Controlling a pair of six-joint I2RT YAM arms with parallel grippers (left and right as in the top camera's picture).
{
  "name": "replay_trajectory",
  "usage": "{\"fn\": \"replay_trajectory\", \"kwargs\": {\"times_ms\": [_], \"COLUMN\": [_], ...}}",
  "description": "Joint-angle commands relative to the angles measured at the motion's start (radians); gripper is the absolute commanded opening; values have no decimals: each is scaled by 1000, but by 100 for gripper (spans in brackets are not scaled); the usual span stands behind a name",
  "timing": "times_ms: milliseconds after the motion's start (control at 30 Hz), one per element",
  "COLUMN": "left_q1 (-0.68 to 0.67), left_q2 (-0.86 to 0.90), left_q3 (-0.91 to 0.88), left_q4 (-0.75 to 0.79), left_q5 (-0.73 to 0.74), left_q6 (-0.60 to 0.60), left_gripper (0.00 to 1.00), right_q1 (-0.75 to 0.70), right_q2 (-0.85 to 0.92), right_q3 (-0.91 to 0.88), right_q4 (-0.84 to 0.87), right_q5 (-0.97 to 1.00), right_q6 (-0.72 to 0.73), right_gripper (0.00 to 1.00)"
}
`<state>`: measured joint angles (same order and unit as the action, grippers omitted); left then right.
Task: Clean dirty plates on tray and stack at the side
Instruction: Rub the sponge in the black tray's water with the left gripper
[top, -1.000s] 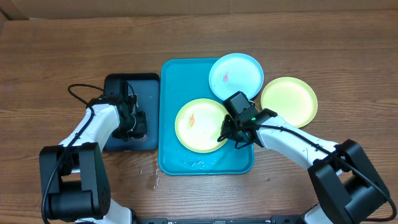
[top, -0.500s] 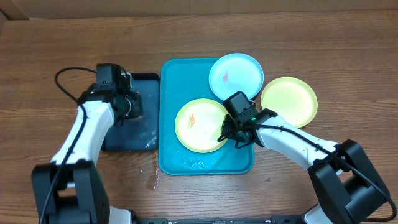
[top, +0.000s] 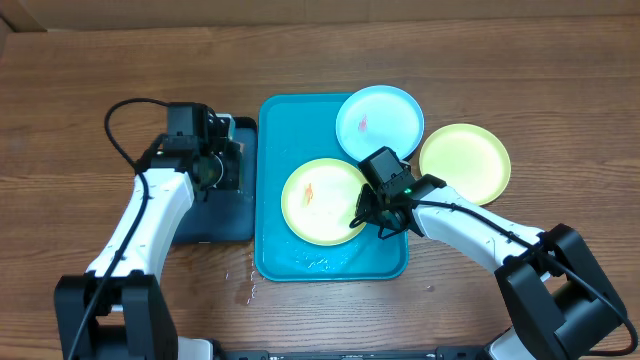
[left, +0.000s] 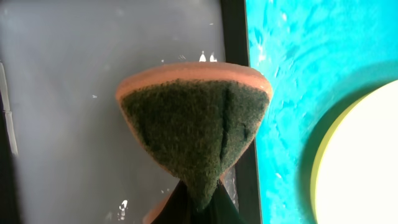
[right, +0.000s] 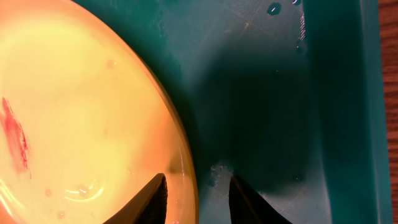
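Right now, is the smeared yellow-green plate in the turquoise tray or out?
In: smeared plate lies wholly inside turquoise tray rim, overhead view.

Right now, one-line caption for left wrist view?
Left hand holds a green scouring sponge over the dark tray, turquoise tray at right.

Both arms are done in white links with chunky black joints; a black cable (top: 114, 122) is looped off the left arm (top: 150, 215), and a green light (top: 408, 190) is seen behind the black right claw (right: 198, 182).

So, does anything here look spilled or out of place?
Yes: water droplets lie on the wooden table, just outside the front-left corner of the turquoise tray. The blue plate also overhangs the tray's far-right corner.
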<state>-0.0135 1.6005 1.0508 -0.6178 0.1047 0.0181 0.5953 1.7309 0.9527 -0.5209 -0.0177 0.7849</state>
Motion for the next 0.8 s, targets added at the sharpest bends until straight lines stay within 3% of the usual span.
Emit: {"fn": "replay_trajectory", "kwargs": {"times_ms": [0,400,600,767], "left_q1": [-3,-2,6,23], "left_q2": [48,221,167,57], "left_q3": [-19,-19,20,41], "left_q4": [13,32,-3,-14], "left_q5": [14,16,13,-50], "left_q6": [38,28,2,-112], "left_gripper": [4,4,4,4], "right_q1": [-8,-7,-8,-8], "right_q2": [5,5,5,5], "right_q3": [14,14,14,14], "right_q4": [2,2,3,3], "right_q5": [18,18,18,17], "right_q6": [0,0,0,0], "right_gripper": [35,35,36,36]}}
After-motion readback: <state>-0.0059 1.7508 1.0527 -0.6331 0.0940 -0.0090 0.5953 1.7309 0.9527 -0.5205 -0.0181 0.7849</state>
